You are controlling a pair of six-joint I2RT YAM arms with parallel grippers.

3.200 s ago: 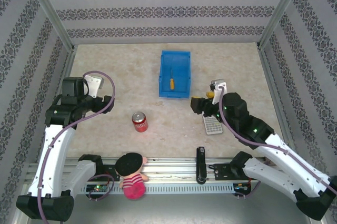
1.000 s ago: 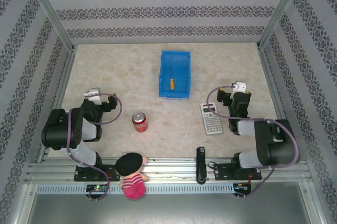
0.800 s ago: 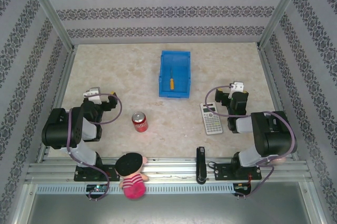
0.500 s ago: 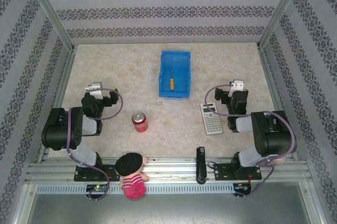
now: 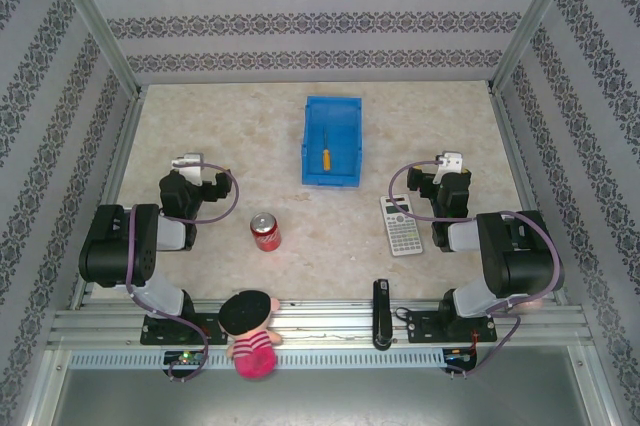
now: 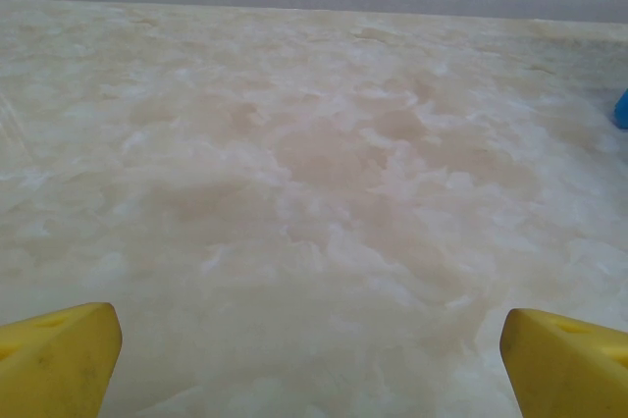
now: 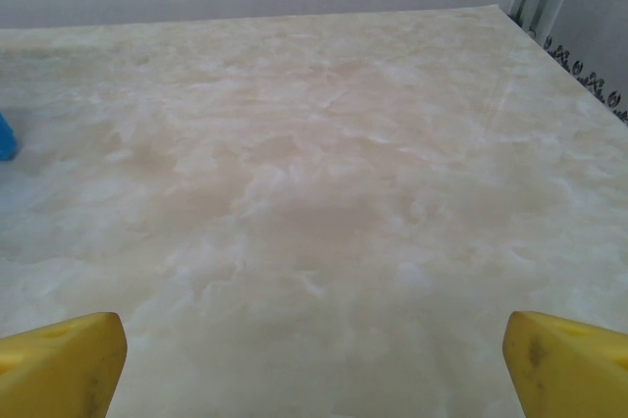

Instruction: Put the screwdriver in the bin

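Note:
The screwdriver point(image 5: 323, 157), orange-yellow handle and thin shaft, lies inside the bright blue bin point(image 5: 346, 134) at the middle back of the table. Both arms are folded back near their bases. My left gripper point(image 5: 188, 174) rests low at the left, far from the bin. In its wrist view its yellow fingertips point(image 6: 59, 351) stand wide apart over bare table, so it is open, and a sliver of the bin point(image 6: 622, 109) shows at the right edge. My right gripper point(image 5: 440, 173) sits at the right, open too, its yellow fingertips point(image 7: 564, 359) spread over bare table.
A red soda can point(image 5: 265, 232) stands left of centre. A grey calculator point(image 5: 400, 224) lies beside the right arm. A black bar-shaped object point(image 5: 380, 313) and a plush doll point(image 5: 251, 331) rest on the front rail. Patterned walls enclose the table.
The screwdriver has stayed in the bin throughout. Both arms have folded back from raised poses; in the last second the left gripper shifted slightly away from the base, the right barely moved.

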